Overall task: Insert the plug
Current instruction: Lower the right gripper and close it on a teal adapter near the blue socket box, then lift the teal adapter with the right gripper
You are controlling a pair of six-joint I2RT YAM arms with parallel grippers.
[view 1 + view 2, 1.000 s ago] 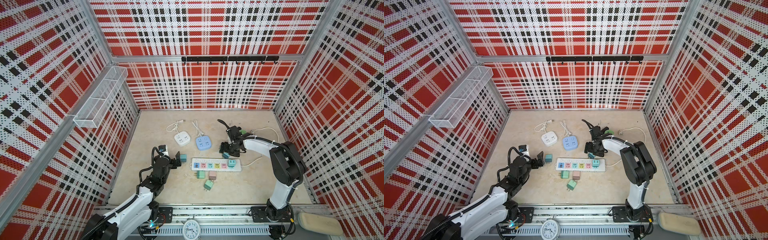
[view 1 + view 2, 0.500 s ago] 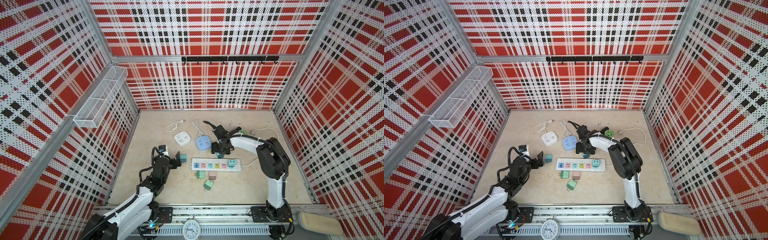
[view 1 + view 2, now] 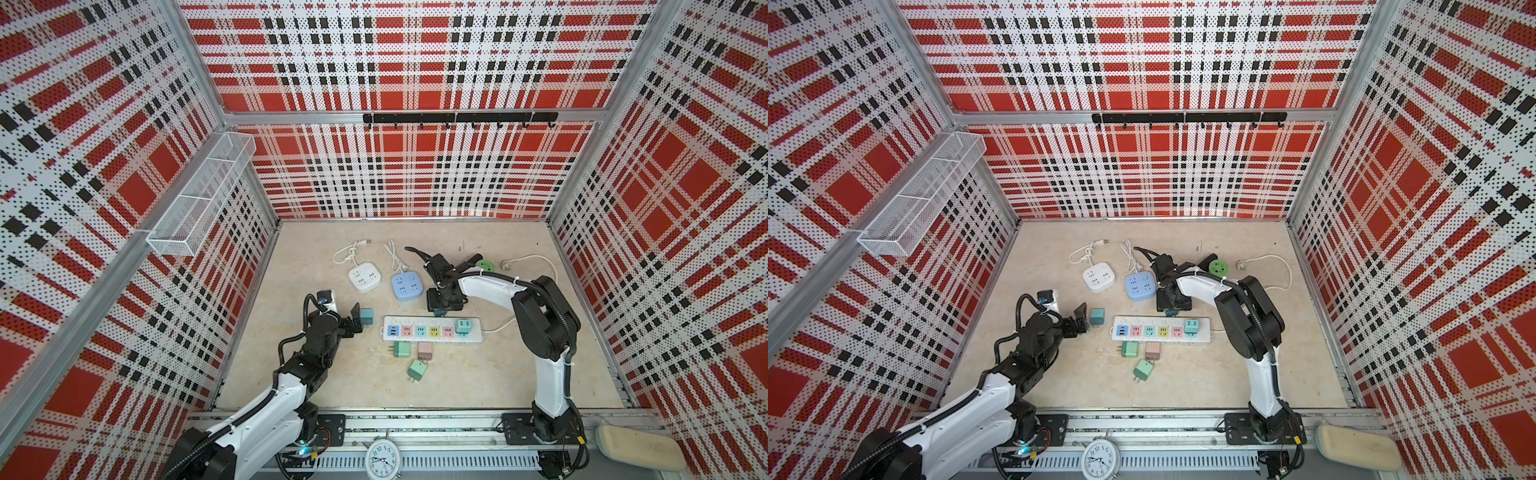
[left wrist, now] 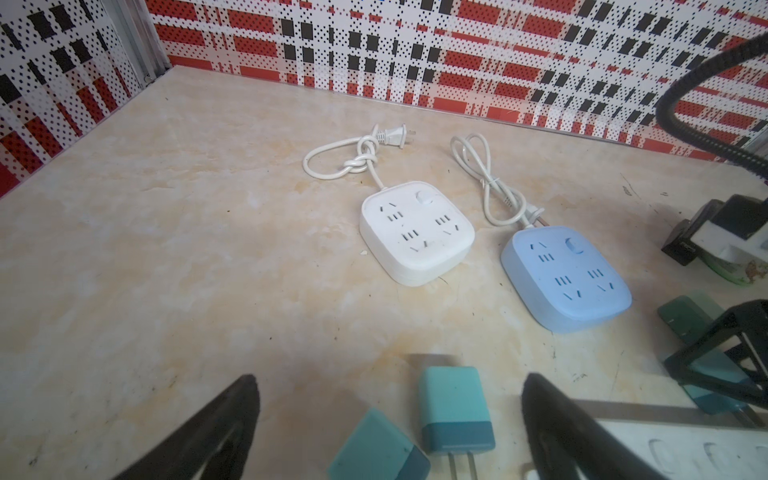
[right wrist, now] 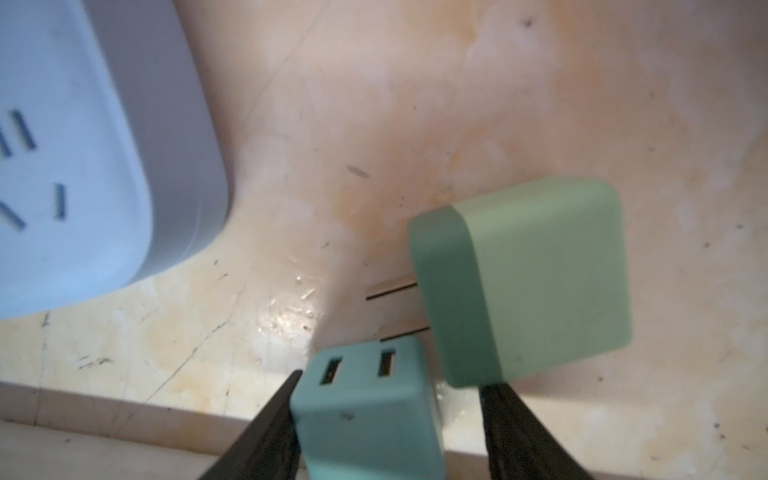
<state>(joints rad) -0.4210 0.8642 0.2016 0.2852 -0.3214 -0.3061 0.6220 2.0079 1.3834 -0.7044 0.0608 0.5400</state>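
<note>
The right tool is sitting around the teal plug, not pinching yet, and should be squeezing it straight, while the left tool is hanging open.

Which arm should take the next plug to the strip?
Right. Its gripper straddles a teal plug beside the strip, jaws nearly on it. The left gripper hangs wide open, with a loose plug lying on the table near its fingertips.

Red plaid perforated walls; beige marbled floor; white wire shelf.
</note>
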